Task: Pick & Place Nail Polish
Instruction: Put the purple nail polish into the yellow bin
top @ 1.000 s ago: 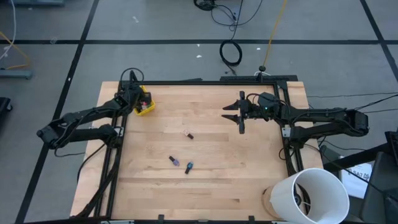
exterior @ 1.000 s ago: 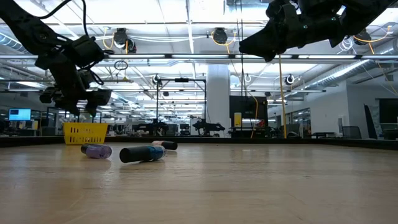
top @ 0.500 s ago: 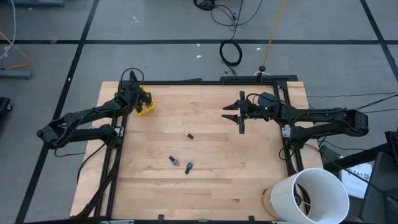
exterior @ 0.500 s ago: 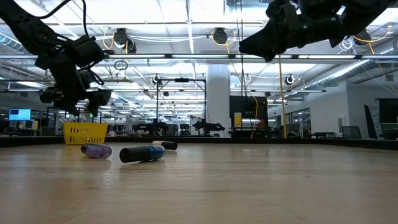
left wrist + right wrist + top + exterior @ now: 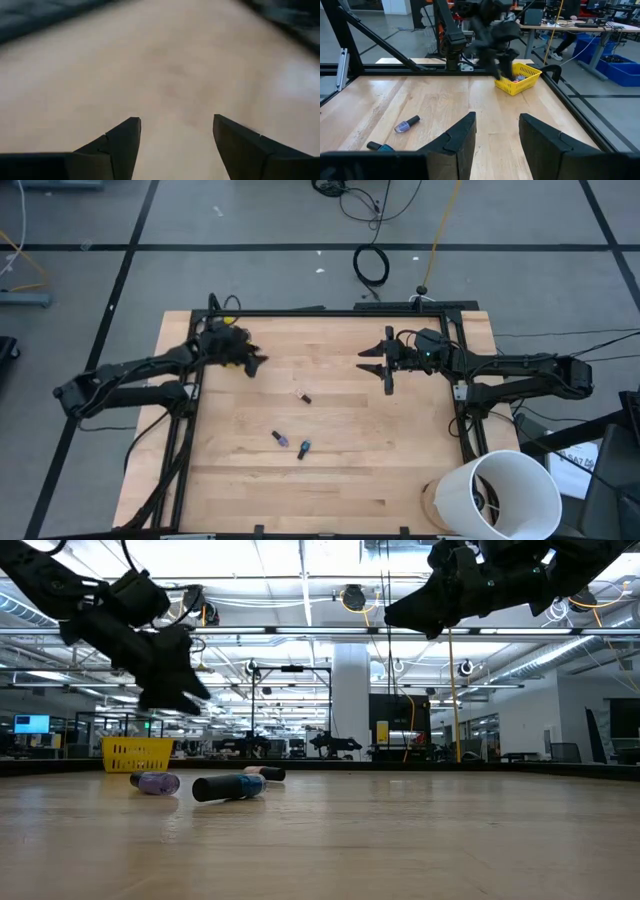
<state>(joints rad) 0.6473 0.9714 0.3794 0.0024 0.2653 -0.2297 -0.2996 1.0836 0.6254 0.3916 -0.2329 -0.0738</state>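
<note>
Three nail polish bottles lie on their sides mid-table: one with a dark cap point(image 5: 302, 396), a purple one point(image 5: 280, 439) point(image 5: 406, 124) and a blue one point(image 5: 303, 447) point(image 5: 228, 787). The yellow bin point(image 5: 517, 77) point(image 5: 137, 752) stands at the far left of the table and holds more small bottles. My left gripper point(image 5: 255, 363) point(image 5: 175, 137) hovers open and empty over bare wood just right of the bin. My right gripper point(image 5: 385, 367) point(image 5: 497, 132) hangs open and empty above the table's far right part, pointing level toward the bin.
A black frame point(image 5: 320, 311) runs along the table's far edge and both sides. A white bucket point(image 5: 500, 492) stands at the near right corner. Bare wood lies between the bin and the bottles.
My left gripper has swung away from above the yellow bin toward the table's right and middle, turning and rolling as it went. It now points slantwise down over bare wood. The bottles and my right arm have kept still.
</note>
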